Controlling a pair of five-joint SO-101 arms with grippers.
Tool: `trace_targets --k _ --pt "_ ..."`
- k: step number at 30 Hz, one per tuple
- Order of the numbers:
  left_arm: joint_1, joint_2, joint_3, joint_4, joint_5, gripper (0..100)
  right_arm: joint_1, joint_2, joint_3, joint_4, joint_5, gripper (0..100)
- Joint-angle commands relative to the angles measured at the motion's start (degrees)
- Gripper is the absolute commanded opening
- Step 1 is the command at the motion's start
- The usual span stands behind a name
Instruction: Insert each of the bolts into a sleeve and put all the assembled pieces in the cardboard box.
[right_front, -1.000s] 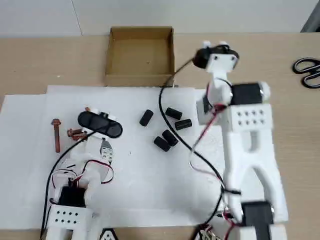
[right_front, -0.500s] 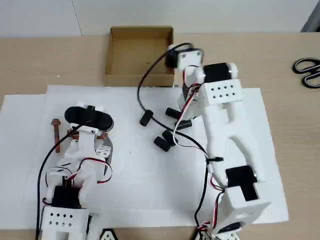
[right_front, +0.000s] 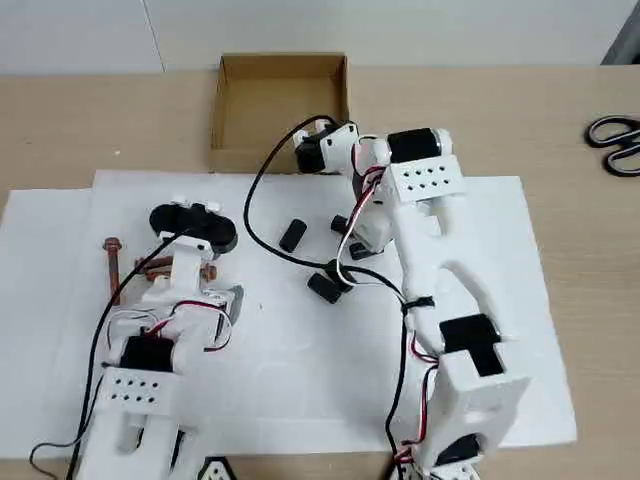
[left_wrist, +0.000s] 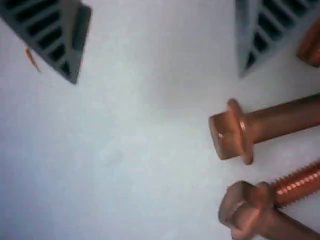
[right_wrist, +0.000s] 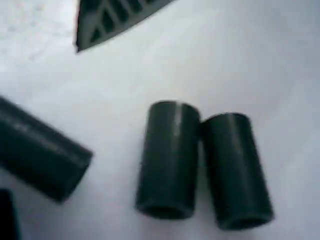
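Note:
Several copper bolts lie on the white sheet: one alone and a cluster beside my left arm. My left gripper hangs open just above the sheet, with two bolt heads close beside it and nothing between its fingers. Black sleeves lie scattered mid-sheet. My right arm bends over them. One ribbed finger of the open right gripper hovers above a pair of sleeves lying side by side, with a third sleeve nearby. The cardboard box stands empty at the back.
The white sheet covers the wooden table in front of the box. Black scissors lie at the far right edge. Cables from the right arm trail across the sheet's middle.
My right arm swung from beside the box leftward and down over the sleeves. My left arm shifted slightly and sits lower over the bolts.

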Motion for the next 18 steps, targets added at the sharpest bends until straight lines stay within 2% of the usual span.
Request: trace_targets --k 1,8,13,18 --pt "0.2 0.6 -2.5 -1.7 0.2 20 -0.2 0.5 -2.5 -3.7 3.3 16.0" --pt "0.4 0.9 -1.5 -1.8 0.1 20 -0.7 2.7 -2.5 -9.6 8.4 16.1" --pt "4.7 0.6 -0.1 -2.8 -0.2 20 -0.8 3.5 -2.5 -13.3 11.8 16.1" --pt "4.8 0.6 0.0 -2.8 -0.2 20 -3.1 5.4 -2.5 -15.1 13.2 16.1"
